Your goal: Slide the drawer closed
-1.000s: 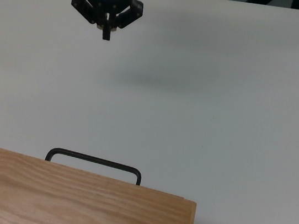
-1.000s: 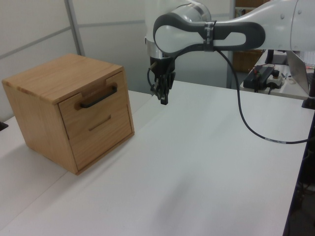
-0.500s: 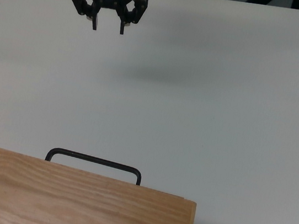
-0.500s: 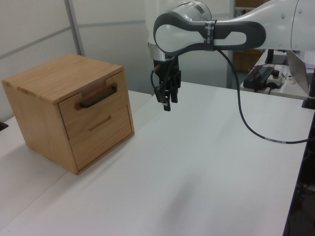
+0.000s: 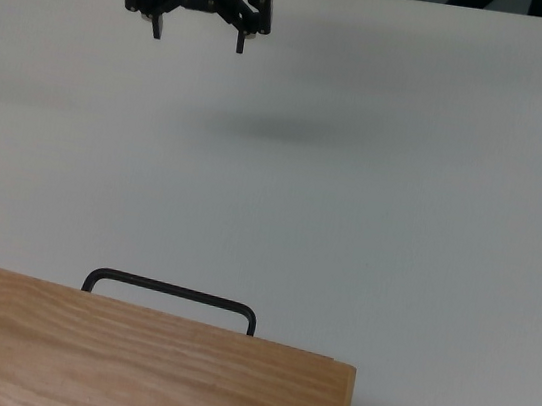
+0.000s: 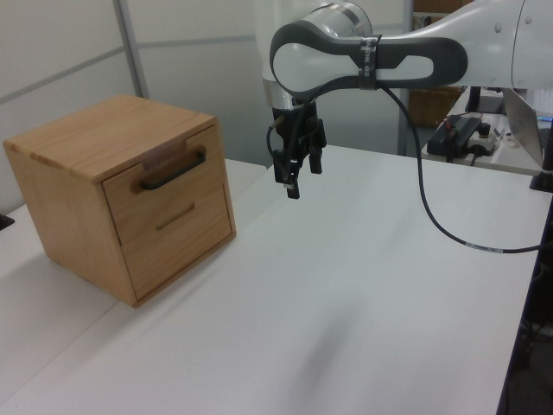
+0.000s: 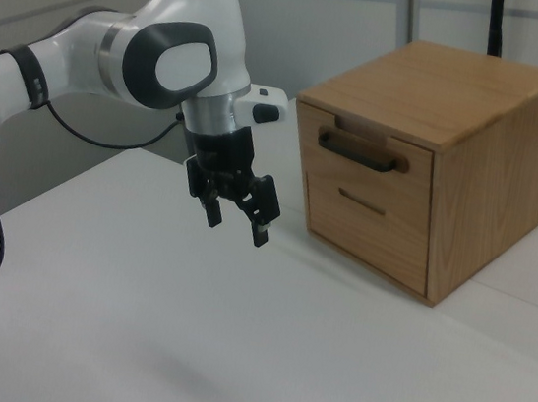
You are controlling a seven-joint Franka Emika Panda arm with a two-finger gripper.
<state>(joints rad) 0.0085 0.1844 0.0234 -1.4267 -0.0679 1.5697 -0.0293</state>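
The drawer [image 6: 154, 198] is the upper one in a wooden cabinet [image 6: 97, 131]. Its front panel looks level with the cabinet face, and its black bar handle [image 6: 173, 171] sticks out. In the right view the drawer [image 7: 365, 179] and handle [image 7: 360, 152] show the same. From above, only the handle [image 5: 173, 291] shows past the cabinet top [image 5: 143, 362]. My gripper [image 6: 303, 176] hangs open and empty above the table, well away from the handle. It appears at the top view's upper edge [image 5: 198, 39] and to the right view's left of the cabinet [image 7: 236, 224].
A lower drawer [image 7: 365, 226] with a slot grip sits under the handled one. The white table [image 6: 346, 285] spreads around the cabinet. A black cable [image 6: 432, 220] trails from the arm, and equipment [image 6: 462, 134] stands behind the table in the left view.
The fingers went from shut to wide open. The gripper drew slightly farther from the cabinet. The drawer and cabinet did not move.
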